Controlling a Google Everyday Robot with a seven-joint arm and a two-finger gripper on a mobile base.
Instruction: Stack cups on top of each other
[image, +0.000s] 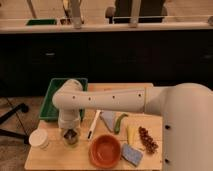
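My gripper (70, 131) hangs straight down from the white arm (110, 100) over the left part of the wooden table (55, 159). Right under it, at its tip, stands a small cup (70, 138) that looks dark and shiny with a pale greenish tint. I cannot tell whether this is one cup or the metal and the green cup together, as the gripper covers the top. No second cup shows apart from it.
A white lidded tub (39, 138) stands left of the gripper. An orange bowl (105, 149) is at the front, a blue sponge (131, 154) beside it. A green tray (54, 102) lies behind. A white utensil (93, 125), green pepper (120, 122) and red berries (147, 139) lie to the right.
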